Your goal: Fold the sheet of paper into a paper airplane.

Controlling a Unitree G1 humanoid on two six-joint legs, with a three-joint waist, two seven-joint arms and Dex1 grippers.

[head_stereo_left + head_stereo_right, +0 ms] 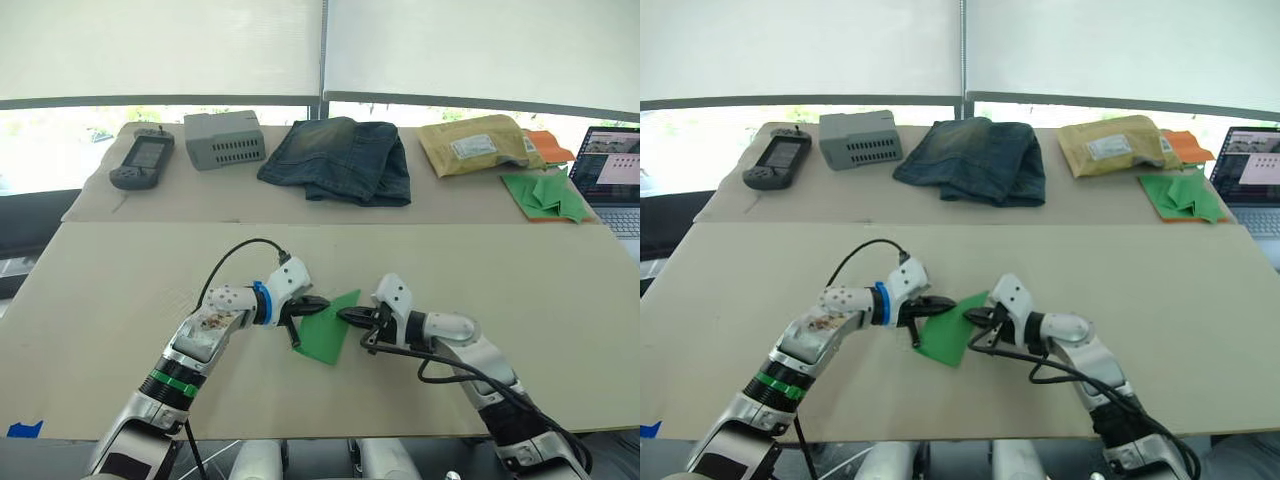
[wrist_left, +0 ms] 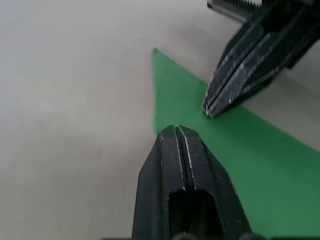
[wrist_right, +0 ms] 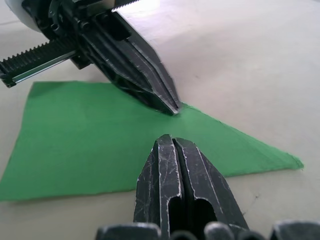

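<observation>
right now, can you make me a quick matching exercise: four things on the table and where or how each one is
Things:
1. sheet of paper
2. folded jeans
3. padded envelope
4. laptop

Places or states:
a. far right edge, screen lit
b. back row, middle
c. between the two shut grippers
d. back row, right of the jeans

Pairs: 1-c, 2-b, 3-d, 4-a

Bright daylight comes through the windows [image 1: 160, 125] behind the desk [image 1: 120, 290] (blown out below the blinds); wrist views blur close up; shadows soft.

Head stereo overlooks table [image 1: 120, 270] (wrist cameras close).
</observation>
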